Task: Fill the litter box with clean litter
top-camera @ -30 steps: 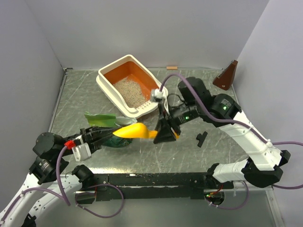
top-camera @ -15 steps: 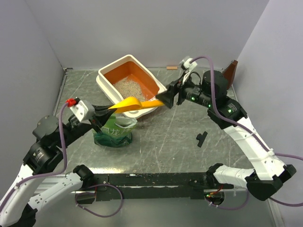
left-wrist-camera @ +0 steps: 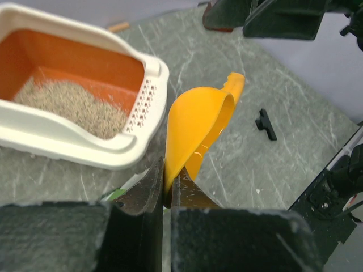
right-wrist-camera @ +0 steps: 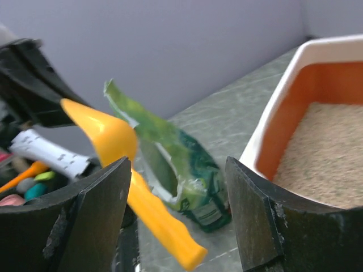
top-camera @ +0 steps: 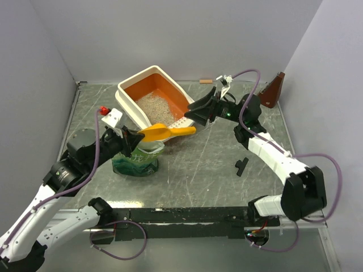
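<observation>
- Since half a second ago the right claw has let go of the scoop handle and now hangs just above and behind it. The scoop itself has come a little lower.
- Left claw is clenched on the thin edge of the scoop's bowl. In the left wrist view the two fingers are pressed together on that yellow edge, with the bowl standing on edge above them.
- Right claw is released: its wrist view shows both fingers spread wide, with the scoop beyond them and touching neither.
- In the top view the scoop is held off the table, handle pointing right, just beside the slotted short end of the litter box.
- Under the bowl stands a crinkled green bag, its torn mouth open towards the right wrist camera.
- The litter box sits at the far middle of the table, turned at an angle, with its slotted end nearest the arms.
- Clean litter lies inside the box as a pale grainy heap at the slotted end. It shows in both wrist views, with bare orange floor behind it.
- A small black piece lies on the table to the right, well apart from the box.
</observation>
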Action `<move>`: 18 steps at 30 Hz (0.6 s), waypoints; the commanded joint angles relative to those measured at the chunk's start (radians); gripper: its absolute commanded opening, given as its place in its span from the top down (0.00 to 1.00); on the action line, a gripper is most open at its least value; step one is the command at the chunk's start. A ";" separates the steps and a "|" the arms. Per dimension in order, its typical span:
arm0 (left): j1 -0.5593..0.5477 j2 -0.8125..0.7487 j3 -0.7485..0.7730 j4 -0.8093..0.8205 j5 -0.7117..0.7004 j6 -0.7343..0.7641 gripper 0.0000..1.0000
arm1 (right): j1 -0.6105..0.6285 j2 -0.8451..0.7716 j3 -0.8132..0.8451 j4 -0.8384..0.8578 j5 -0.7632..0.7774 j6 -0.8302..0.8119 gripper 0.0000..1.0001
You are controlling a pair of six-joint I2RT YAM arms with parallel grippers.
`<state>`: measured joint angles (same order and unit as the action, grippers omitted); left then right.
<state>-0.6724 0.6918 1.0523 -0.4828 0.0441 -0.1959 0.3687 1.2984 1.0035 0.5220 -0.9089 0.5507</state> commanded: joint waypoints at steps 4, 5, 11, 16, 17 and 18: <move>0.118 0.008 -0.057 0.102 0.215 -0.051 0.99 | -0.091 0.139 -0.120 0.795 -0.263 0.475 0.26; 0.144 0.012 -0.069 0.122 0.258 -0.054 1.00 | -0.099 0.148 -0.134 0.840 -0.271 0.495 0.26; 0.207 0.055 -0.126 0.254 0.457 -0.083 0.99 | -0.123 0.139 -0.215 0.799 -0.254 0.416 0.27; 0.263 0.092 -0.149 0.329 0.559 -0.109 0.99 | -0.143 0.157 -0.279 0.875 -0.246 0.422 0.27; 0.272 0.097 -0.150 0.334 0.571 -0.111 0.99 | -0.148 0.167 -0.292 0.909 -0.249 0.454 0.27; 0.283 0.100 -0.153 0.339 0.576 -0.112 0.99 | -0.152 0.177 -0.302 0.953 -0.251 0.478 0.27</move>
<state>-0.4248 0.7864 0.9020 -0.2703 0.5072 -0.2760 0.2363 1.4620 0.7303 1.2453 -1.1454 0.9821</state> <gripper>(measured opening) 0.068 0.730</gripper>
